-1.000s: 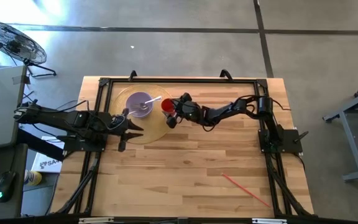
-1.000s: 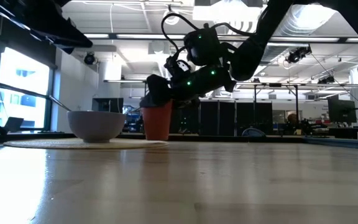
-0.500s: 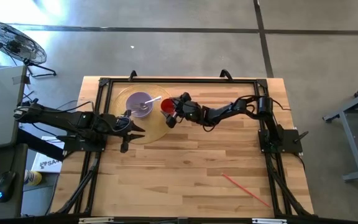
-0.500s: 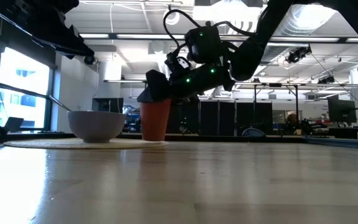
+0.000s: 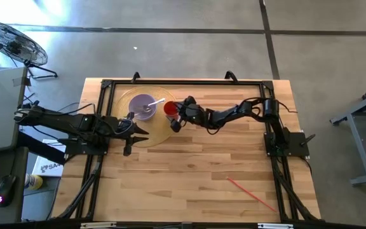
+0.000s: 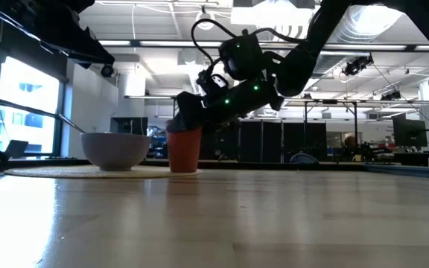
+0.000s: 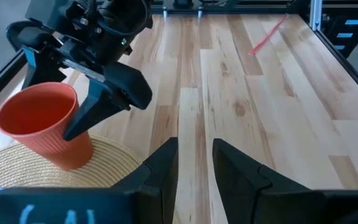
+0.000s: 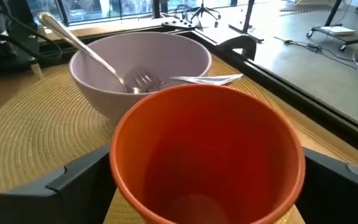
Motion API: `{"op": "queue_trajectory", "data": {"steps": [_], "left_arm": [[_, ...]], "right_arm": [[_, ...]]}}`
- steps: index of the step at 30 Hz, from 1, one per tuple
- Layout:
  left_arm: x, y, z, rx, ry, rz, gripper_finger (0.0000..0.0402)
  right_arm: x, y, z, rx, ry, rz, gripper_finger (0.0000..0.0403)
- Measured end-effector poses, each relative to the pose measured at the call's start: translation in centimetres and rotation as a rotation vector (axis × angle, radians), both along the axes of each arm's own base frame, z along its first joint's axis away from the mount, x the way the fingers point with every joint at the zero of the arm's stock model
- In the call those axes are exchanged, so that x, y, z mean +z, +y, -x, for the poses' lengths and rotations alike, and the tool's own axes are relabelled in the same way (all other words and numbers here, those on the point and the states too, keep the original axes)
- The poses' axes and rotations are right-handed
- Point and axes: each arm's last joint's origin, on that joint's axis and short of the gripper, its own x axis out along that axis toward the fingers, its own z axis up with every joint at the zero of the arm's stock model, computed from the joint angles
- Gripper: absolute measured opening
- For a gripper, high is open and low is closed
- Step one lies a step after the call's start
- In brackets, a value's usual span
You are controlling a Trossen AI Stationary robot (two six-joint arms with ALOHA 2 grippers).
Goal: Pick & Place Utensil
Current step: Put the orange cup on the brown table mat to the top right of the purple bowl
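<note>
Since a second ago your right gripper (image 5: 173, 116) has sunk a little around the cup (image 5: 169, 107), and the cup has slid slightly nearer the bowl (image 5: 143, 105); the left arm has barely moved, and nothing else has shifted.

Your right arm reaches in low and nearly level from the far side of the cup, wrist tipped down, with its fingers (image 8: 79, 174) spread wide on either side of the cup's wall (image 8: 207, 155); you cannot tell whether they touch it. The cup stands upright on the edge of the mat (image 5: 161, 130), just beside the bowl.

Your left gripper (image 5: 132, 129) hangs over the mat's near edge, just short of the bowl, fingers (image 7: 160, 168) narrowly parted with nothing between them.

The utensils are in the bowl: a fork (image 8: 188, 79) lying across the rim on the cup's side and a spoon (image 8: 82, 46) leaning on the opposite rim. A red straw (image 5: 250, 194) lies on the table (image 5: 189, 172) well apart from the bowl
</note>
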Motion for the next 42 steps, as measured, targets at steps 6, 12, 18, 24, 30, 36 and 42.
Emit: {"op": "queue_trajectory", "data": {"steps": [6,12,18,24,30,36,42], "left_arm": [[0.0,0.2,0.0,0.060,-0.005,-0.020,0.0097],[-0.6,0.3,-0.8,0.139,0.031,-0.045,0.0097],[-1.6,0.0,-2.5,0.129,0.066,-0.074,0.0097],[-2.0,-0.3,-4.3,0.089,0.036,-0.166,0.0097],[-1.4,0.2,-5.5,0.098,-0.014,-0.172,0.0097],[-0.8,2.9,-7.0,0.090,0.006,-0.095,0.0097],[-1.2,6.2,-8.4,0.127,0.044,-0.042,0.0143]], "right_arm": [[-0.7,0.0,0.3,-0.001,0.067,-0.040,0.0399],[-1.4,0.1,0.5,0.006,0.148,-0.037,0.0399],[-1.0,0.4,1.1,0.014,0.233,-0.047,0.0399],[0.6,2.2,1.9,0.047,0.324,-0.054,0.0399],[1.6,6.4,2.1,0.092,0.366,-0.008,0.0398],[1.9,10.8,2.1,0.126,0.343,0.034,0.0394],[2.1,12.9,2.2,0.154,0.322,0.060,0.0393]]}}
